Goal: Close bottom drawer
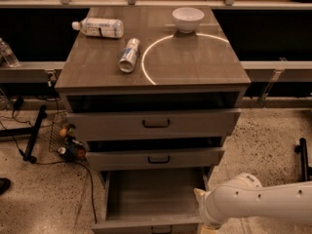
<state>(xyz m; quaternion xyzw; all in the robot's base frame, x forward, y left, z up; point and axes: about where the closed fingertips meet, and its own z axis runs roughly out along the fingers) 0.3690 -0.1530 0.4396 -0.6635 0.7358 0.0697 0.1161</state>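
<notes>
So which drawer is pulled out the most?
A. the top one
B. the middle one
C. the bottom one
C: the bottom drawer sticks out so far that its inside shows, and the gripper is low down by its right front corner.

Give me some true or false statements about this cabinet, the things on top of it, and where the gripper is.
1. The bottom drawer is pulled out farther than the two above it. True.
2. The white bowl sits inside the bottom drawer. False: it stands at the back of the cabinet top.
3. The can lies on its side on the cabinet top. True.
4. The gripper hangs over the bowl. False: it is low down, by the bottom drawer's right front corner.
5. The plastic bottle stands upright. False: it lies on its side.
</notes>
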